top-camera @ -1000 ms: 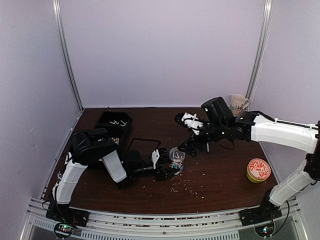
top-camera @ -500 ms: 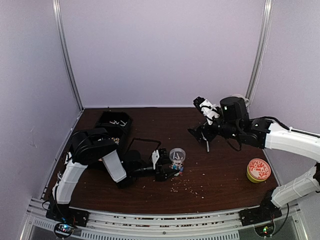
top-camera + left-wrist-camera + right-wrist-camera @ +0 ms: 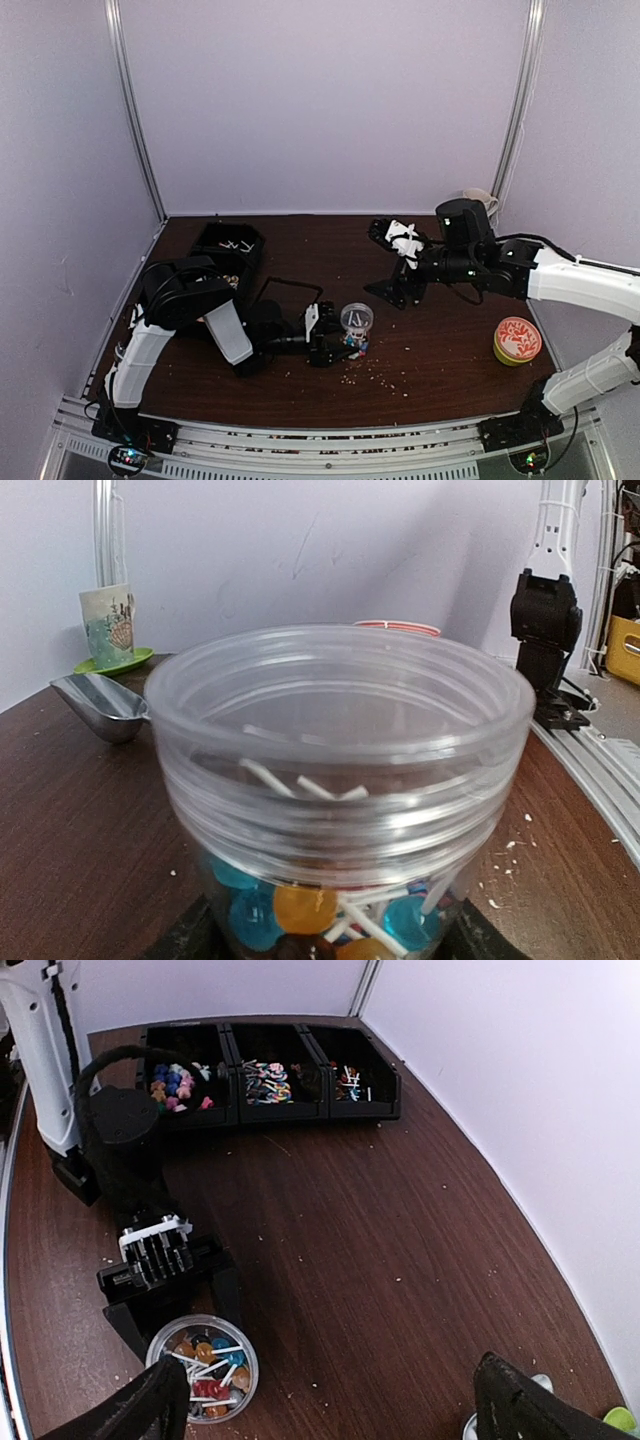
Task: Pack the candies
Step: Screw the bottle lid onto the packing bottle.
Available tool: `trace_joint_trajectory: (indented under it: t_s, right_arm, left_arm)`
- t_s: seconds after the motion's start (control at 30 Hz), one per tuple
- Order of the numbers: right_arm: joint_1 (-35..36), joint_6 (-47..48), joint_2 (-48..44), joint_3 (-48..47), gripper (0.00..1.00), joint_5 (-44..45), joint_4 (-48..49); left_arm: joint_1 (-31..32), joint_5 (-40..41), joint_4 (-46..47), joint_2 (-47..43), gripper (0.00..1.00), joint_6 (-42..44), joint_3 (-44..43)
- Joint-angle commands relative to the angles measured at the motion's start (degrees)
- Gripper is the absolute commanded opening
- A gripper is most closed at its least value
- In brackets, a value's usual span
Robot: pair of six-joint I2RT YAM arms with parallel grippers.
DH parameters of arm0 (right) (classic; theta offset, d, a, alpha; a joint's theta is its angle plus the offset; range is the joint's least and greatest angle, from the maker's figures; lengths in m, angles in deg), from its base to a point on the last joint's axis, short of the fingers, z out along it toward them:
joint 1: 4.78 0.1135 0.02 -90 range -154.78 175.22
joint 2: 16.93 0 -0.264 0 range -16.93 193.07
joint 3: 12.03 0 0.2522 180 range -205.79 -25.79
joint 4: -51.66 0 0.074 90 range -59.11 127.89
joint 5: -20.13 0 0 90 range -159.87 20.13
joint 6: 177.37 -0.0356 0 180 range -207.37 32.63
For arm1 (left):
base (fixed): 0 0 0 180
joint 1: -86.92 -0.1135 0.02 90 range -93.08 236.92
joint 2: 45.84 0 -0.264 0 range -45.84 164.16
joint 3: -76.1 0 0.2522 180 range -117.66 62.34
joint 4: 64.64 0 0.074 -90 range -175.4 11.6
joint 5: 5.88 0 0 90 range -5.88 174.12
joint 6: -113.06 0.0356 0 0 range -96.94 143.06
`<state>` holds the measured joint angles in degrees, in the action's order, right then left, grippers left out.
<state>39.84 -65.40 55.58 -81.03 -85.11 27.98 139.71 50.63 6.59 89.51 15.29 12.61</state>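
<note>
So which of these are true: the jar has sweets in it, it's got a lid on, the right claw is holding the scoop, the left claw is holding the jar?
The clear jar has candies in it: true.
The jar has a lid on: false, its top is open.
The right gripper holds the metal scoop: false, it is open and empty; the scoop lies on the table.
The left gripper holds the jar: true.

Brown table (image 3: 300, 255) with jar (image 3: 355, 320), bins (image 3: 230, 245), crumbs (image 3: 385, 378)
</note>
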Motion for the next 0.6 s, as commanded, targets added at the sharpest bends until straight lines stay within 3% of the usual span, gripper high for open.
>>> trace_joint_trajectory:
  t_s: [0.0, 0.2, 0.4, 0.57]
  right_arm:
    - [0.38, 6.68, 1.23, -0.46, 1.0, -3.85, -0.9]
    - [0.51, 12.59, 3.41, -0.46, 0.99, -8.87, -2.7]
    - [0.49, 17.3, 8.41, -5.94, 1.0, -12.3, -12.45]
    - [0.35, 19.14, 11.37, -6.9, 1.0, -13.54, -15.22]
  left_arm:
    - [-0.24, -5.17, -2.63, 1.13, 0.46, 0.5, 0.61]
    - [-0.24, -7.52, -2.59, 1.23, 0.46, 0.91, 0.71]
    - [-0.24, -10.15, -2.59, 1.7, 0.46, 0.41, -0.15]
    - [-0.24, -10.7, -2.07, 1.71, 0.46, 0.48, 0.26]
